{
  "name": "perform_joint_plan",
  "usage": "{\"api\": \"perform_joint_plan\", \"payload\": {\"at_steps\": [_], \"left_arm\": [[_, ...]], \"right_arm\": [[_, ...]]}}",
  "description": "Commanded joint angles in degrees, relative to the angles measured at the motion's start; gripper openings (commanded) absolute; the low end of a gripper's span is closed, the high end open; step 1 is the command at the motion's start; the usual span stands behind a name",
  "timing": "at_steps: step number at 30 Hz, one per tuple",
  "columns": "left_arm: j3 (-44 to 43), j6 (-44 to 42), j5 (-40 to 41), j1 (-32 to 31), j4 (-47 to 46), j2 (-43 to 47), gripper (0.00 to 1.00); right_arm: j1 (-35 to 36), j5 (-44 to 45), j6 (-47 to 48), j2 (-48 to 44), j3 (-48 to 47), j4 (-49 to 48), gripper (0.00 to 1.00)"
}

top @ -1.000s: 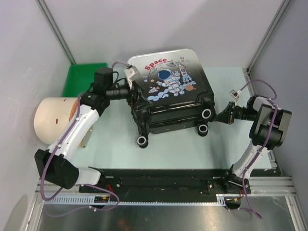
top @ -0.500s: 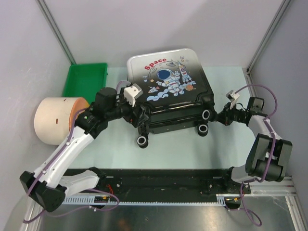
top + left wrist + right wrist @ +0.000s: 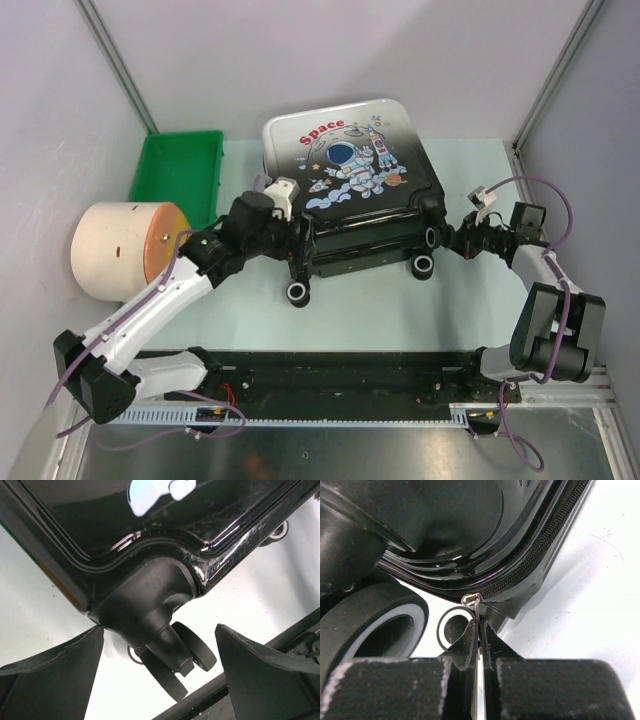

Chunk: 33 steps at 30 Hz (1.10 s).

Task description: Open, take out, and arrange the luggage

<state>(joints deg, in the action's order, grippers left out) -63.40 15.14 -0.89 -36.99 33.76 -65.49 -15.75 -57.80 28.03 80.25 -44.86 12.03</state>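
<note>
The astronaut-print suitcase (image 3: 350, 190) lies flat and closed at the middle of the desk (image 3: 380, 310), toward its far edge. The right claw (image 3: 479, 630) is pinched together on the zip pull (image 3: 476, 604) at the case's near right corner. The left claw (image 3: 159, 652) stands wide apart around a corner wheel (image 3: 192, 650), gripping nothing. Unzipping looks to be the step in hand. The next move calls for drawing the pull along the seam while the left claw braces the shell.

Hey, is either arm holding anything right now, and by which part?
The right tool pinches the suitcase's zipper pull. The left tool stands open around a corner wheel, holding nothing.
</note>
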Motion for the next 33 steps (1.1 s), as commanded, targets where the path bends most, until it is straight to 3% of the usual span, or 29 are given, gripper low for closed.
{"api": "perform_joint_plan", "payload": {"at_steps": [1,7,10,11,13,14,15,19,26,33], "left_arm": [[1.34,6.48,7.29,-3.70,0.87,-2.08,0.96],[2.13,6.23,10.82,-4.32,0.96,-5.08,0.86],[3.71,3.08,10.90,-3.62,1.05,-4.56,0.57],[4.33,2.19,10.64,-2.83,1.05,-4.21,0.38],[6.00,0.26,8.72,1.80,2.18,-3.85,0.19],[6.35,-0.28,7.58,3.75,2.54,-4.03,0.04],[6.62,-1.07,6.96,5.68,3.15,-4.38,0.00],[6.36,-6.78,5.64,12.63,3.77,-4.20,0.00],[4.43,-14.78,1.69,12.82,3.68,-5.78,0.00],[2.31,-21.98,-3.93,13.00,3.07,-6.84,0.00]], "right_arm": [[1.95,4.89,-1.31,-0.71,0.21,-7.90,0.00],[2.21,7.17,-1.40,-2.02,0.47,-8.78,0.00],[2.21,11.56,-1.23,-3.25,1.79,-11.50,0.00],[1.78,12.88,-0.70,-3.43,1.97,-11.59,0.00],[1.51,14.11,1.32,-3.43,2.32,-14.49,0.00],[1.07,15.16,3.15,-3.34,2.32,-15.19,0.00],[0.81,15.43,3.87,-3.17,2.32,-16.94,0.00],[-0.34,16.58,5.54,-0.80,2.32,-25.11,0.00],[2.21,13.25,1.60,7.02,-0.83,-40.93,0.00],[6.69,8.94,-3.07,10.63,-3.66,-41.66,0.00]]}}
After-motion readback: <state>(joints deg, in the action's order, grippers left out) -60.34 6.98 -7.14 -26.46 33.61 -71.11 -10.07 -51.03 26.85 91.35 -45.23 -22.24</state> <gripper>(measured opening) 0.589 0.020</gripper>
